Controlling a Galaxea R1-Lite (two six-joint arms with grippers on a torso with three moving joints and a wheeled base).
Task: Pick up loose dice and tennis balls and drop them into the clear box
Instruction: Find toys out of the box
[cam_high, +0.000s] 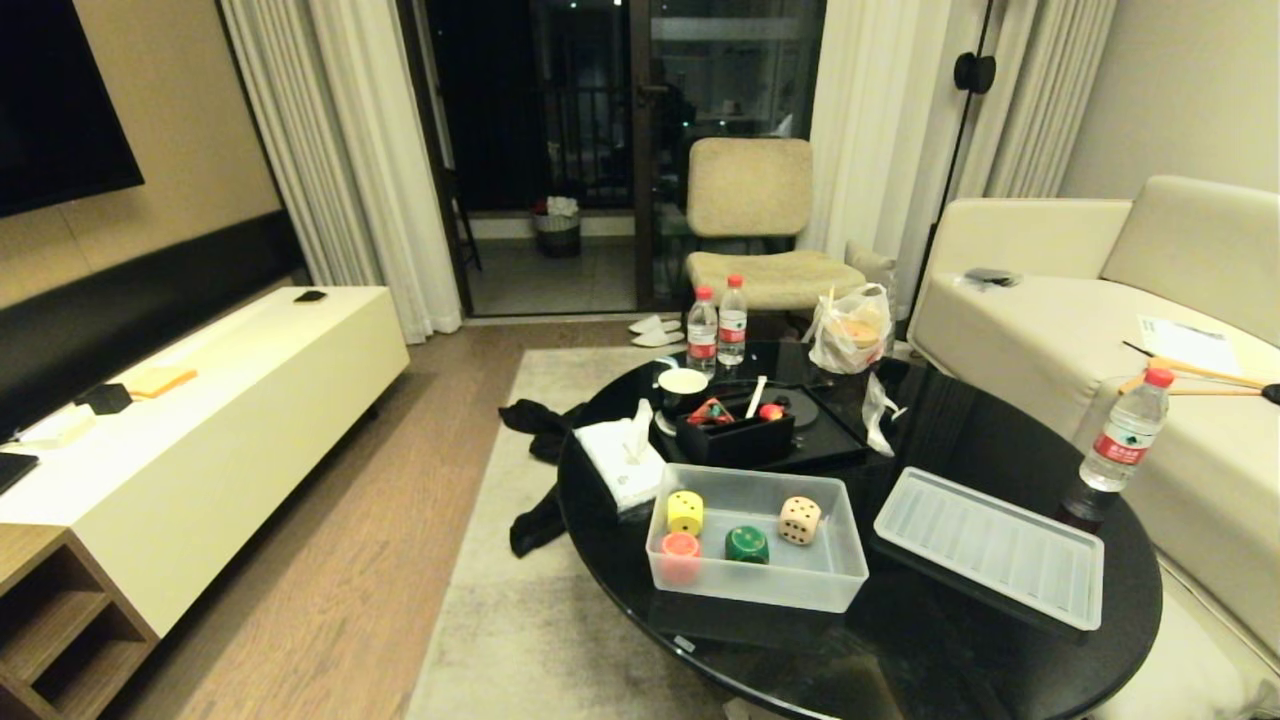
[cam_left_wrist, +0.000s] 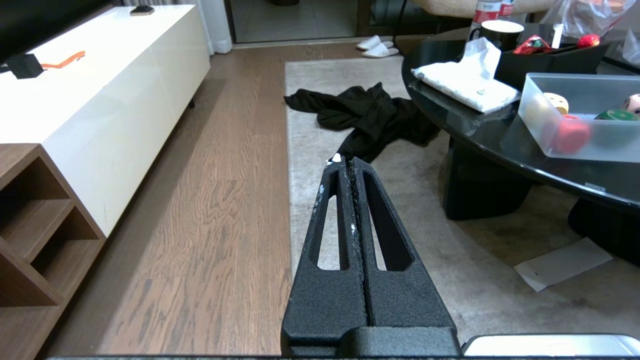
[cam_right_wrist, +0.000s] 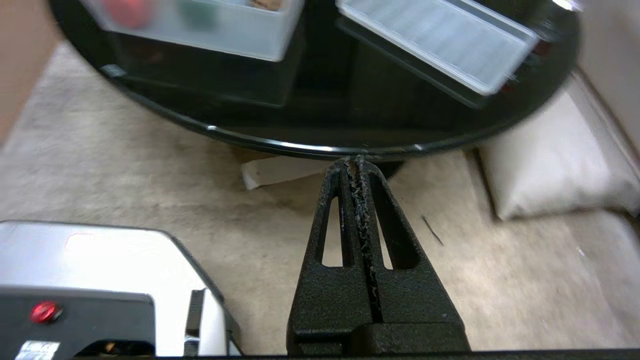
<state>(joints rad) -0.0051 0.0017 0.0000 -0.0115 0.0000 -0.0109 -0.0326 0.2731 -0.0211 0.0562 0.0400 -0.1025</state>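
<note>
On the round black table (cam_high: 960, 620), near its front edge, the clear box (cam_high: 800, 585) is set with its top uncovered. Four dice are seen inside it: the yellow die (cam_high: 685, 511) at the back left, the red-orange die (cam_high: 680, 551) in the front left corner, the green die (cam_high: 747, 544) in the middle and the beige die (cam_high: 799, 520) to the right. The ribbed lid (cam_high: 990, 547) is laid flat on the table just to the right of the box, apart from it. Behind the box a black organiser tray (cam_high: 735, 432) holding small items is placed, with a tissue pack (cam_high: 622, 462) to its left and a mug (cam_high: 683, 386) behind it. A water bottle (cam_high: 1118, 440) is stood at the right edge of the table.

Neither arm is shown in the head view. The left gripper (cam_left_wrist: 348, 161) is held low over the rug beside the table, its fingers pressed together and empty. The right gripper (cam_right_wrist: 353, 161) is pointed at the table's near rim, its fingers likewise pressed together around nothing. No tennis balls can be made out.
</note>
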